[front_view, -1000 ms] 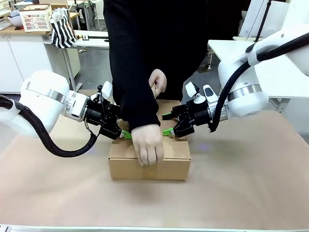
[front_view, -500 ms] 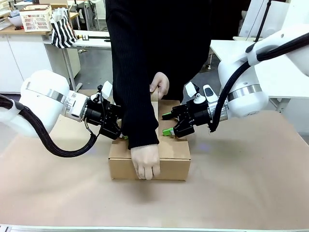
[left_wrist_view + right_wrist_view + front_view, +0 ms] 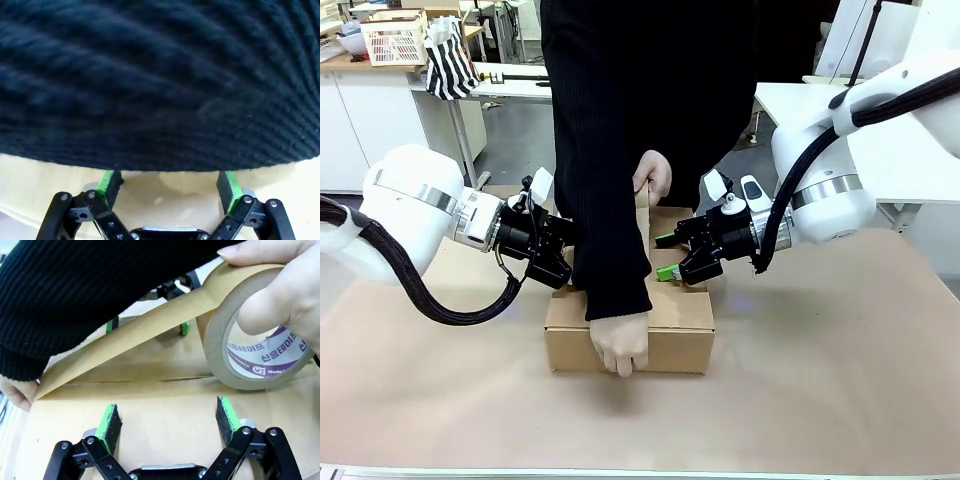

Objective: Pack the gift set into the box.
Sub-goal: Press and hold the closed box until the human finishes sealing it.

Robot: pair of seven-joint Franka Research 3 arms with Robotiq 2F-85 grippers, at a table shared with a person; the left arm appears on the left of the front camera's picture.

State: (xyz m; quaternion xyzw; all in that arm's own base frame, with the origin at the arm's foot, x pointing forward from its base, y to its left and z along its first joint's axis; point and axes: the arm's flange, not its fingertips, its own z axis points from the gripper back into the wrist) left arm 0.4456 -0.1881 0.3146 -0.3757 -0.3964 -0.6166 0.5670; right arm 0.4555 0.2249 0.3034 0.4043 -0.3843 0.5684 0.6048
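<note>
**Taping the box shut**

Front view: the box (image 3: pixel 630 335) sits closed on the worktop (image 3: pixel 820 380); the left pincer (image 3: pixel 570 272) and right pincer (image 3: pixel 665 256) flank its top.

Left wrist: fingers apart, empty, sleeve (image 3: pixel 160 75) close ahead.

Right wrist: fingers apart above the flaps; a hand (image 3: pixel 280 295) stretches a tape roll (image 3: pixel 250 340) across the seam.

Sealing looks underway; next calls for holding the flaps steady. The gift set isn't visible.

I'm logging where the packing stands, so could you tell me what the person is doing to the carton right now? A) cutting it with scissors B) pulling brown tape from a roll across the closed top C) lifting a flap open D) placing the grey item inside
B: the right wrist view shows the roll of brown tape held by the person's fingers, its strip stretched over the carton's shut flaps.
</note>
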